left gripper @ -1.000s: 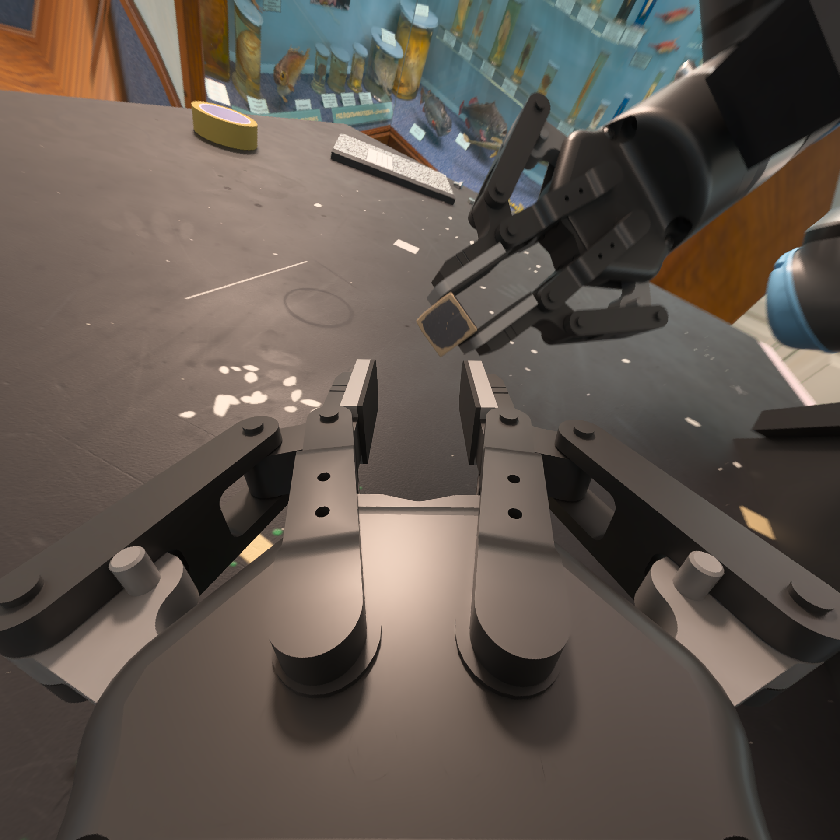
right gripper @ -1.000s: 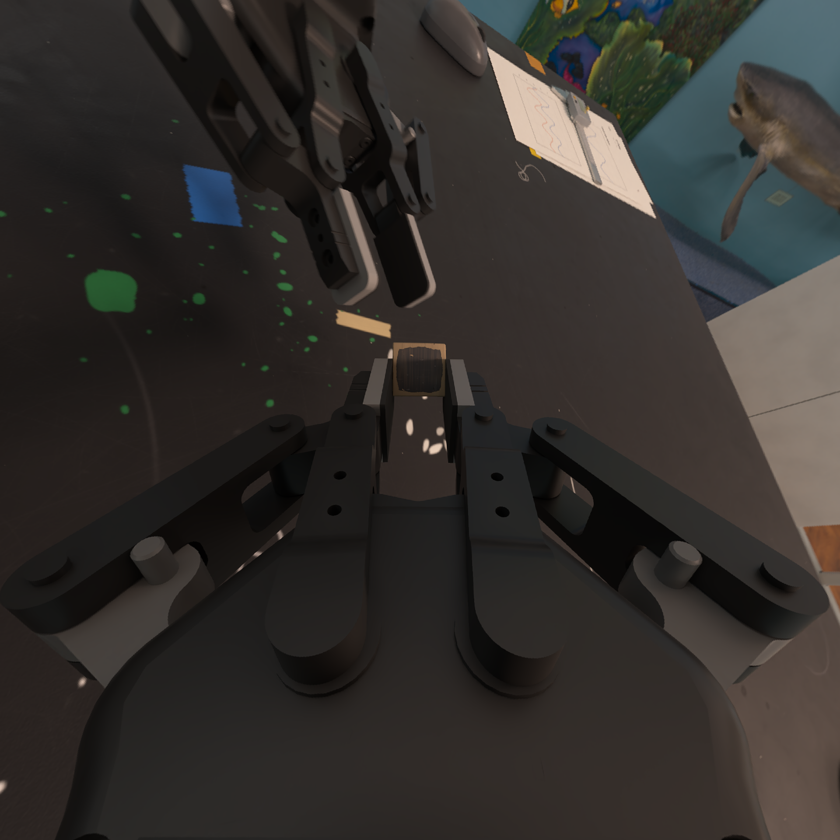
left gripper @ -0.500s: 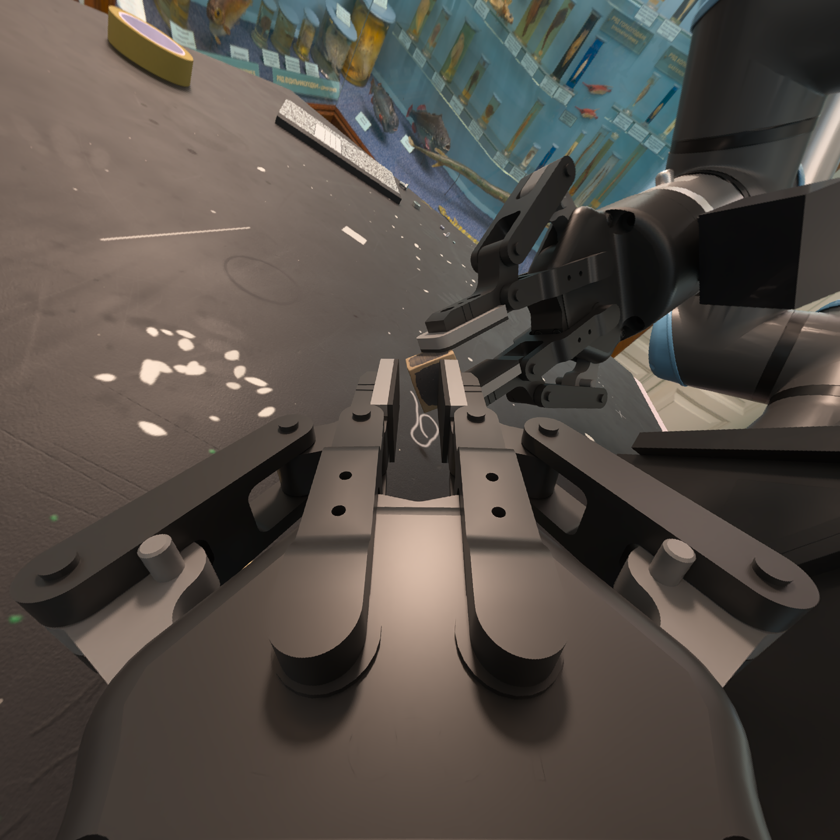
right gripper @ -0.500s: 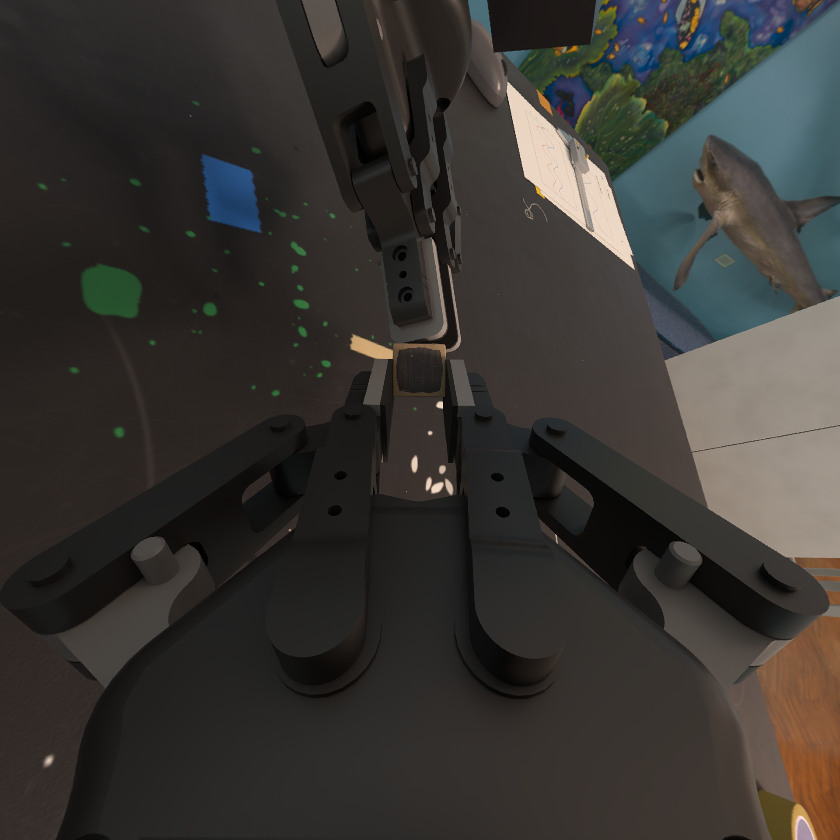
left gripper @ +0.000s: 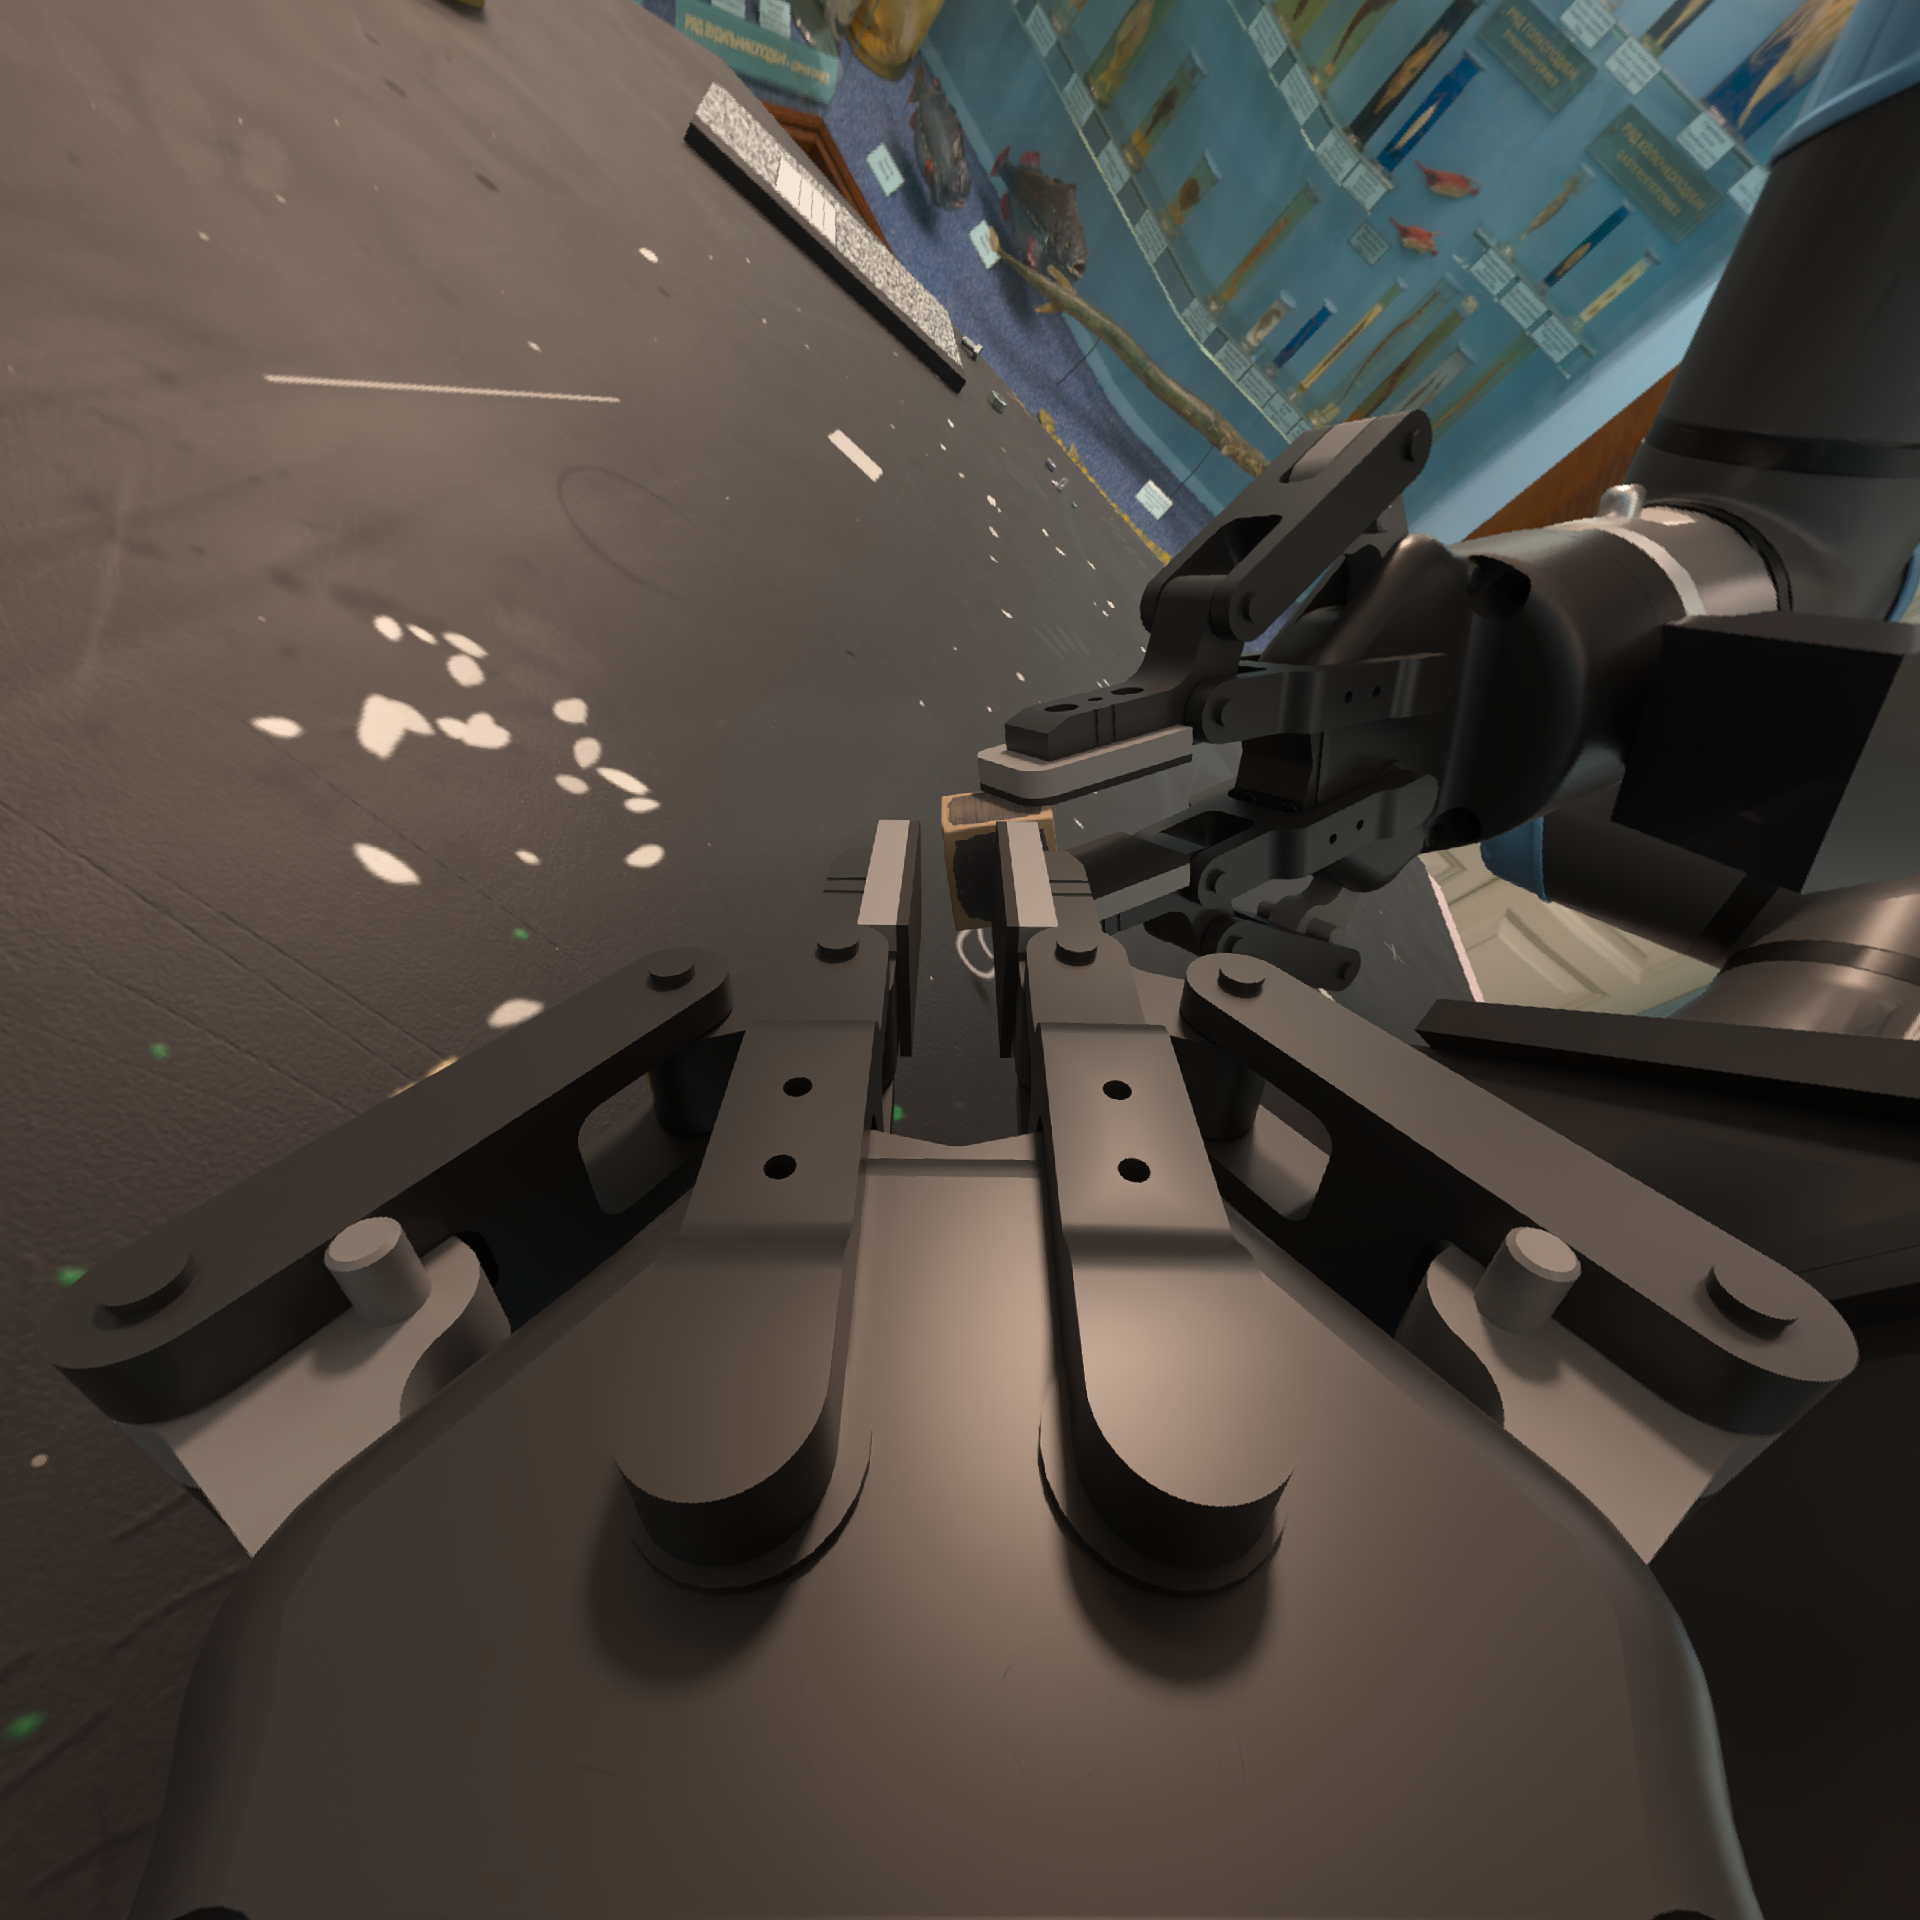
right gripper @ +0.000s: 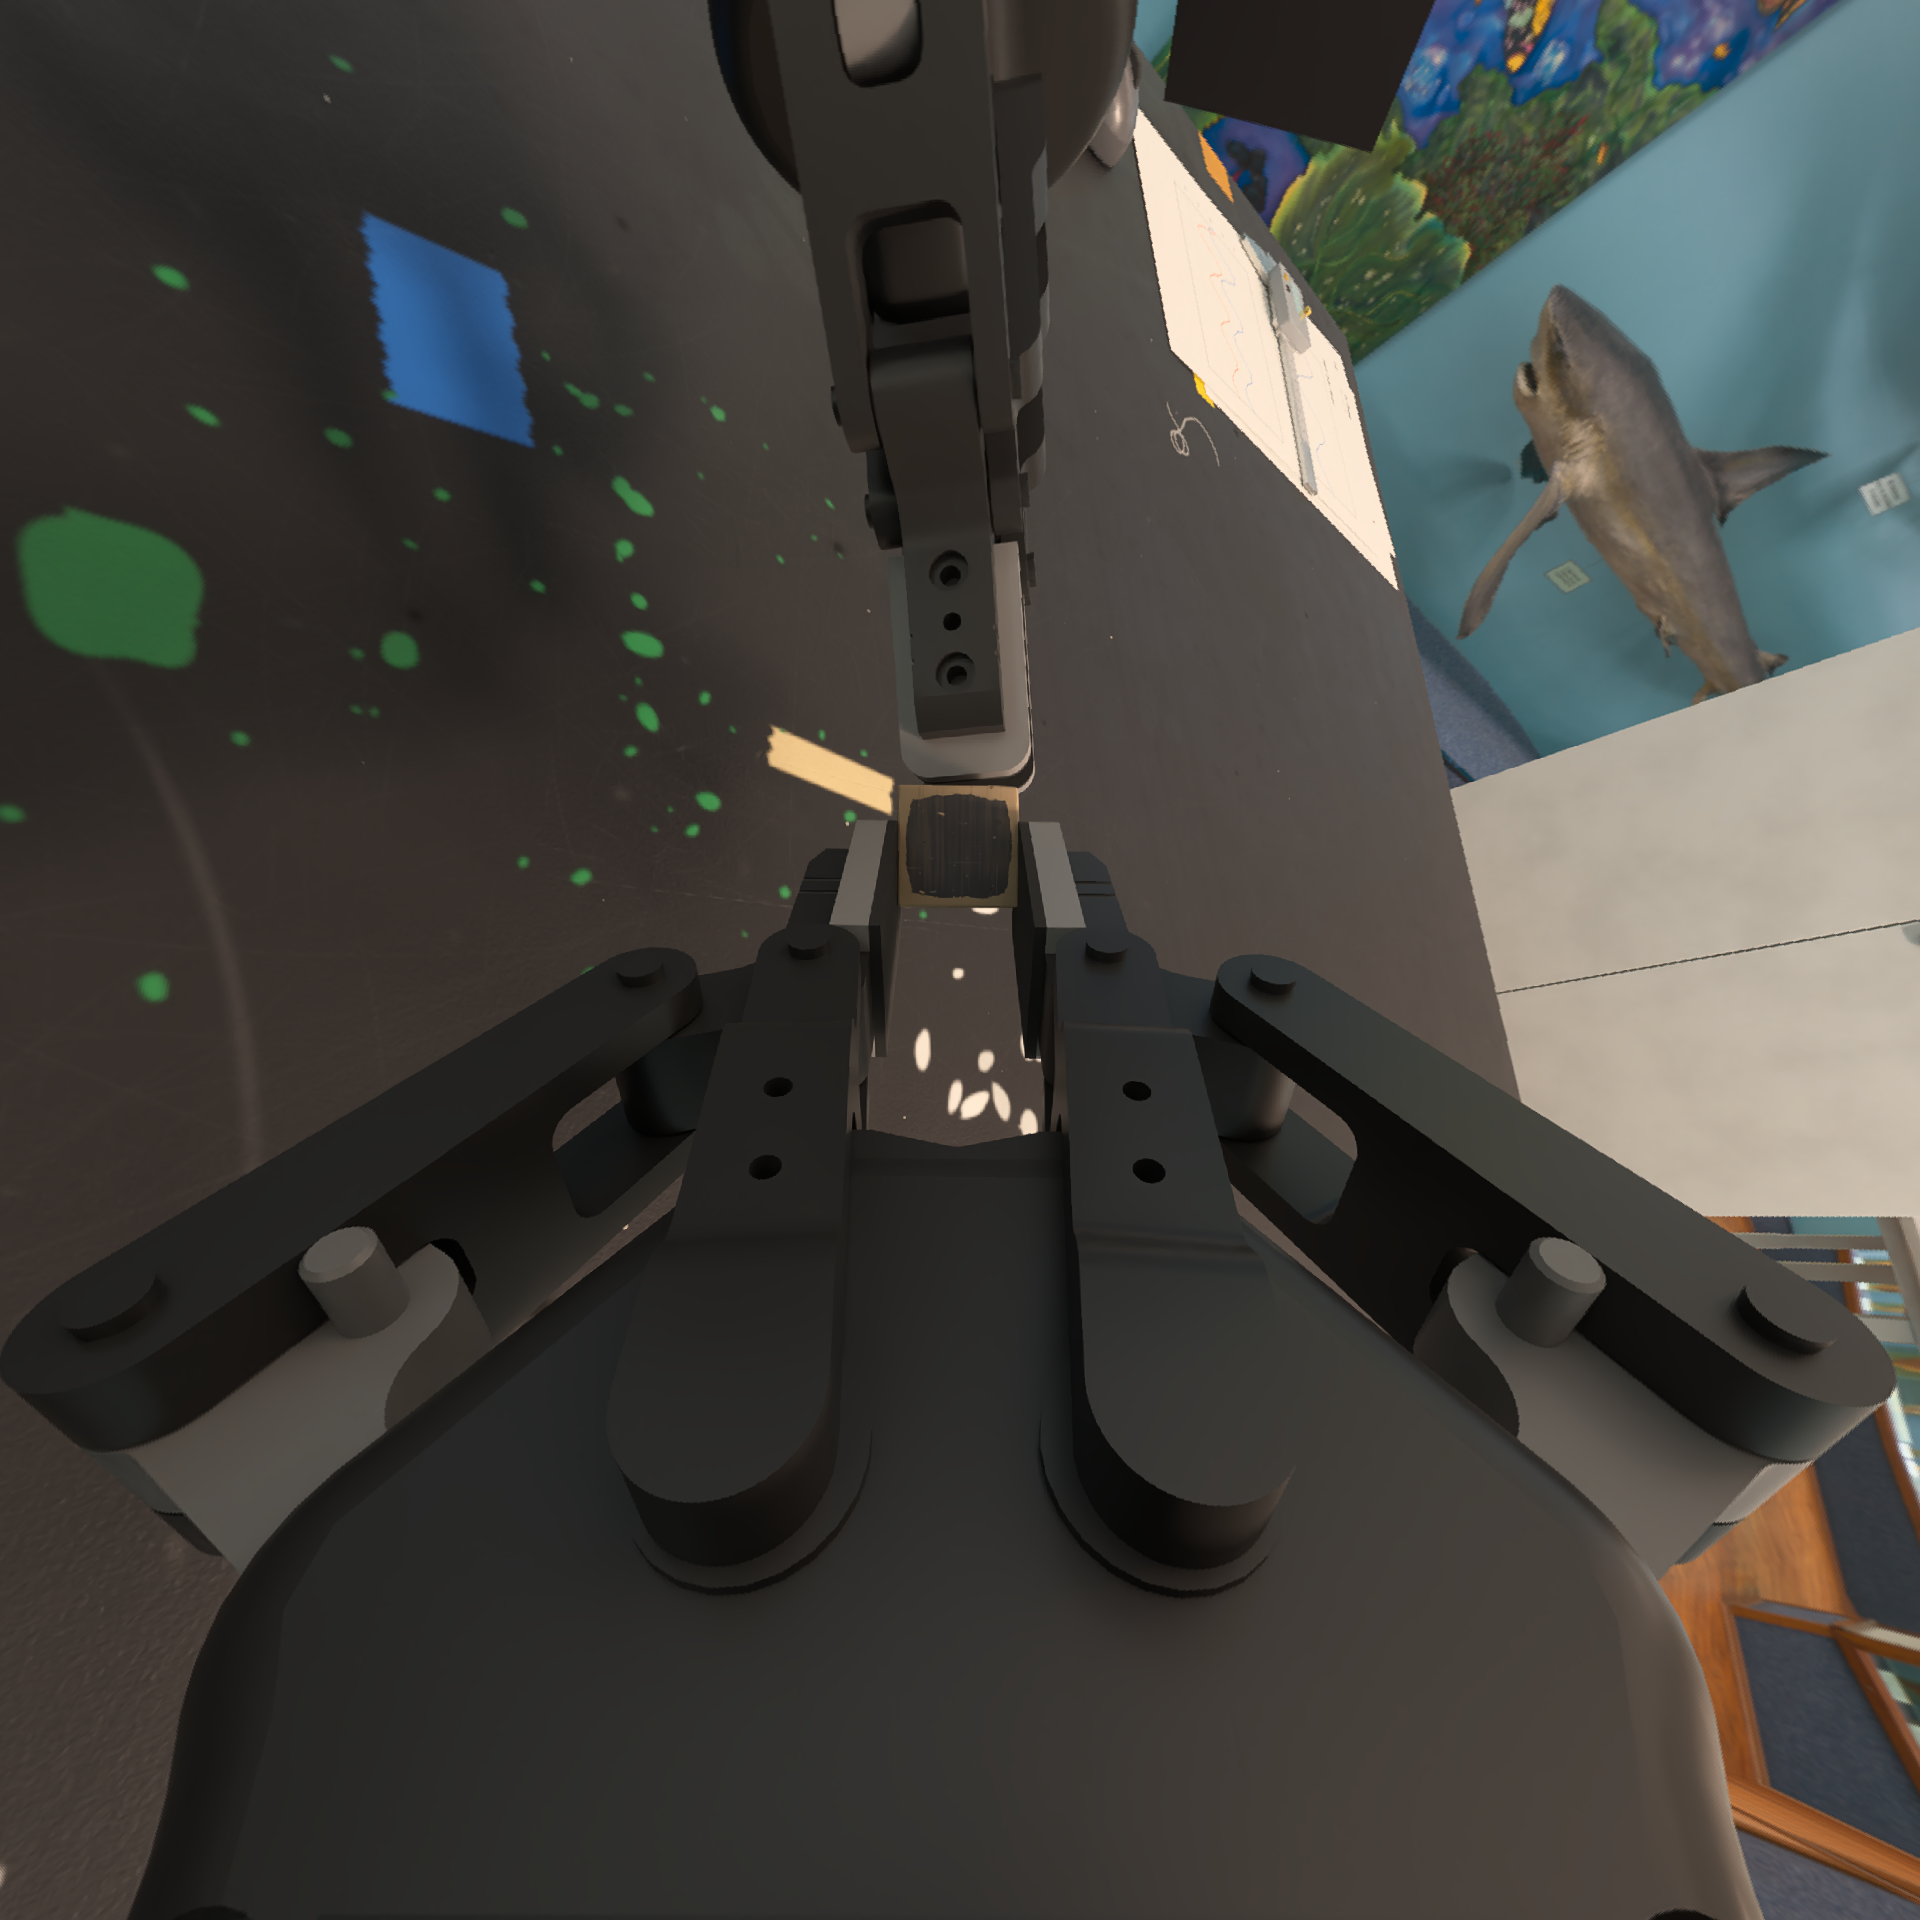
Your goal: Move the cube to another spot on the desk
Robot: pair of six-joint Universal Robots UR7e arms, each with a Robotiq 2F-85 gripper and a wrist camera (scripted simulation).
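The cube [right gripper: 956,852] is small, with dark faces and tan edges. My right gripper [right gripper: 956,862] is shut on it and holds it above the dark desk [right gripper: 1195,727]. My left gripper [left gripper: 956,868] faces it from the other side, its fingers narrowed to about the cube's width. The cube [left gripper: 971,842] sits at those fingertips, partly behind the right-hand finger, with a slit left beside the left-hand pad. In the right wrist view the left gripper [right gripper: 966,764] ends just above the cube's top edge, and the cube's near face is uncovered. The right gripper [left gripper: 1029,821] clamps it from both sides.
A grey speckled slab [left gripper: 821,218] lies by the desk's far edge. A white sheet [right gripper: 1268,374] lies near the desk's right edge [right gripper: 1434,727]. A blue patch [right gripper: 447,332], green blotches [right gripper: 109,587], a tan strip [right gripper: 826,774] and white flecks [left gripper: 457,717] mark the surface.
My left gripper narrowed its fingers and moved in until its tips reached the cube. The right gripper kept its hold on the cube and turned a little.
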